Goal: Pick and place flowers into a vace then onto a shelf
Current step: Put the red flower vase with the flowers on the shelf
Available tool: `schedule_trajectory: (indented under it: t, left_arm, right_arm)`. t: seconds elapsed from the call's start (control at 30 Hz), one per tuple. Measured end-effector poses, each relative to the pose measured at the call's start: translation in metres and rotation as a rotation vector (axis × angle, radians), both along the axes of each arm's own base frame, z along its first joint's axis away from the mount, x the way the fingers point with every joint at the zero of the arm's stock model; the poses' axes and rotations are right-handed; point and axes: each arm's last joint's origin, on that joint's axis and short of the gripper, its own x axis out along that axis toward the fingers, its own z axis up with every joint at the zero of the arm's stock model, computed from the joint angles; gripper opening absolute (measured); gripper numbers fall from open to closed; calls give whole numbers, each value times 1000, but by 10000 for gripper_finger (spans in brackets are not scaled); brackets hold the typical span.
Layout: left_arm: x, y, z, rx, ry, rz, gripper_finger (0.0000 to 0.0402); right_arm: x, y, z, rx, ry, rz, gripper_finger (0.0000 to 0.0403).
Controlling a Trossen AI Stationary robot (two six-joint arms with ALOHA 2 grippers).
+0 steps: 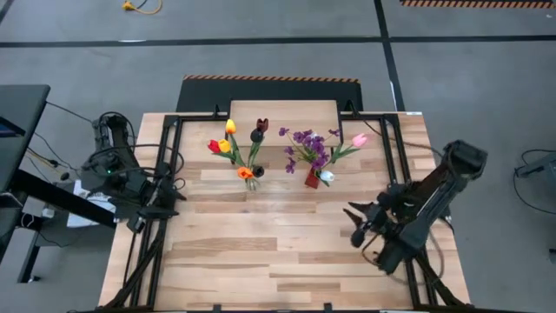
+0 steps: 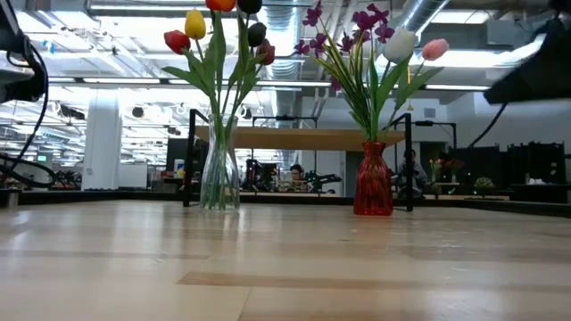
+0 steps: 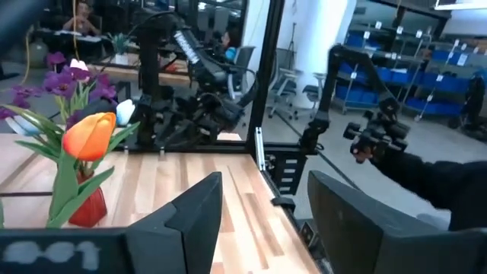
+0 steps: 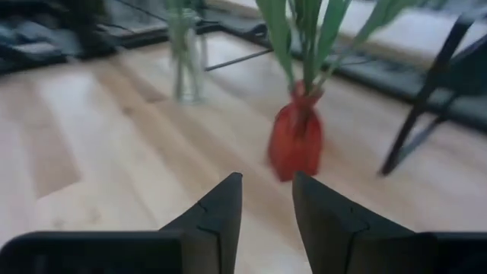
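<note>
- red vase (image 2: 373,181); clear glass vase (image 2: 219,169)
- tulips (image 2: 219,36): yellow, red, orange, dark maroon
- purple sprig (image 1: 308,143), pink tulip (image 1: 359,139)
- light wood table (image 1: 278,252)

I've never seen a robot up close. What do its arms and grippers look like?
Both arms are dark, jointed and bulky, with black cables trailing off the table. The left gripper and right gripper each end in two flat, wedge-shaped black jaws.

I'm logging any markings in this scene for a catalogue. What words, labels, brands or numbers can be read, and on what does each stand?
None can be read.
Pale marking on the left claw body: too blurred to read.
Clear vase, red vase, shelf: no lettering visible.
</note>
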Motion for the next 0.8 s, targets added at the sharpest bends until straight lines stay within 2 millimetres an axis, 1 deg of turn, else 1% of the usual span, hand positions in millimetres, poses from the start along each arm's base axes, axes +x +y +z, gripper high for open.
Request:
schedule_trajectory:
  t: [0.13, 0.23, 0.33, 0.5, 0.63, 0.8]
  left_arm:
    - [2, -4, -8, 43, -19, -1, 184]
    - [3, -6, -11, 64, -51, 2, 184]
    - [4, -7, -9, 80, -89, 3, 184]
    - [4, -7, -8, 135, -111, 6, 184]
    - [4, -7, -10, 181, -119, 9, 184]
    - [5, -7, -13, 209, -117, 25, 184]
  right_arm:
    - [-19, -15, -25, 96, -78, 124, 107]
    - [-24, -21, -40, 117, -112, 211, 107]
    - [-22, -27, -50, 90, -132, 269, 107]
    - [-14, -40, -55, 19, -156, 284, 107]
    - [2, -52, -53, -3, -156, 230, 107]
    - [21, -69, -55, -12, -131, 178, 107]
